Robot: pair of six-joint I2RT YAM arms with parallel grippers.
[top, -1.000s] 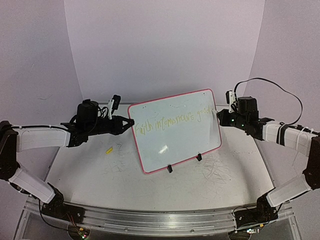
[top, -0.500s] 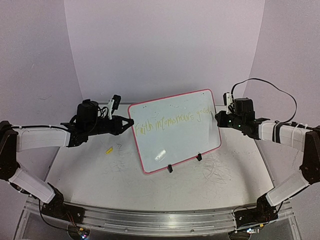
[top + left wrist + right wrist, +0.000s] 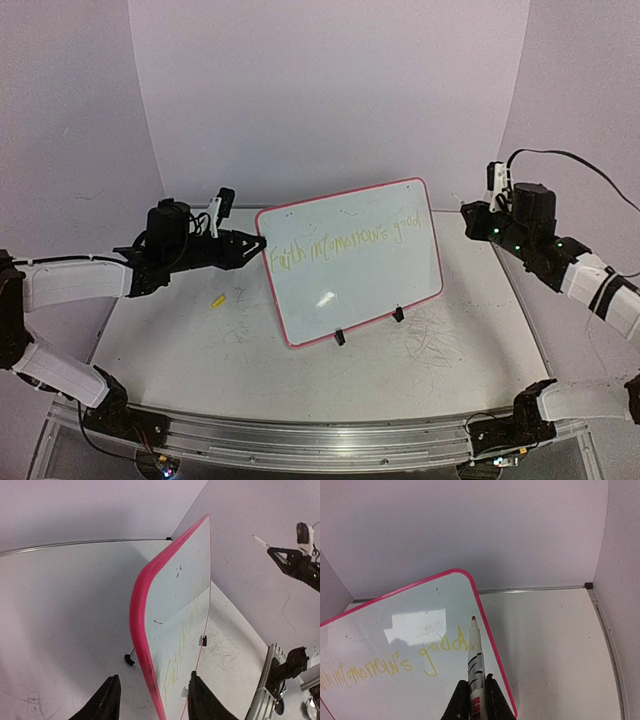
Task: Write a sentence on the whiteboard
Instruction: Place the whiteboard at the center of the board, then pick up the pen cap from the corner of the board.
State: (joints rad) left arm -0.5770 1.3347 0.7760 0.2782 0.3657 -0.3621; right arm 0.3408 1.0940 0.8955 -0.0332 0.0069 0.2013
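The top camera looks down from above the surface's [image 3: 180,330] near edge, taking in the whole board [image 3: 350,255]. The left wrist view sits close at the board's left rim; the right wrist view looks along its marker [image 3: 474,660] at the board's right end.

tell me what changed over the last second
The right hand, shut on the marker, pulled back from the whiteboard's right edge, up and to the right. The left hand opened its jaws around the board's left edge. The whiteboard stayed standing, and the sentence looks the same.
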